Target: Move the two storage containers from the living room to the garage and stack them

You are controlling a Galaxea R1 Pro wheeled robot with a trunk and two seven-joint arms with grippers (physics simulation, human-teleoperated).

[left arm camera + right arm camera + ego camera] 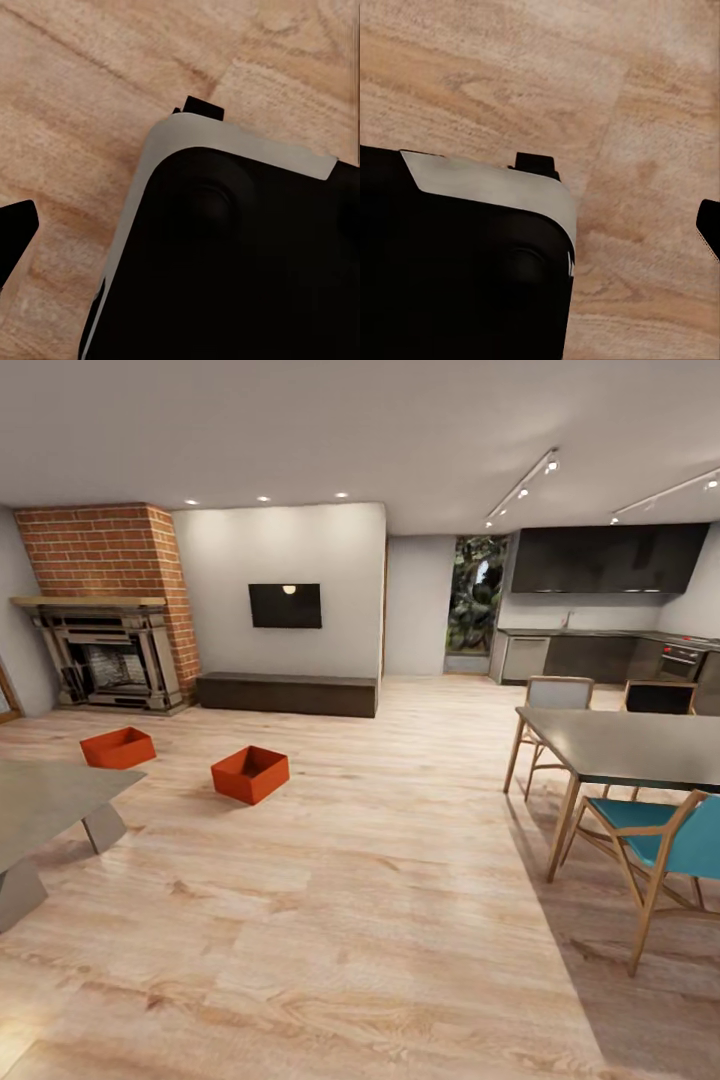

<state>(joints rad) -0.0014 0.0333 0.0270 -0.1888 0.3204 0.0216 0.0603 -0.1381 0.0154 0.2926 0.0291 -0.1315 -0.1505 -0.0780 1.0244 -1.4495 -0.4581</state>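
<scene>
Two orange-red open-topped storage containers stand apart on the living room's light wood planks (380, 880) in the head view. One container (118, 747) is at the left, in front of the brick fireplace (108, 660). The other container (250, 773) sits a little nearer and to its right. Both look empty and upright. In the left wrist view a black fingertip (15, 232) of my left gripper shows at the frame edge over the planks, beside my dark base (240, 262). A black fingertip (711, 225) of my right gripper shows the same way. Both grippers hold nothing.
A grey low table (50, 795) juts in at the near left. At the right are a dark dining table (630, 745), a teal chair (665, 840) and further chairs. A dark bench (287, 693) sits under the wall TV (285, 605). The kitchen (600, 630) lies at the far right.
</scene>
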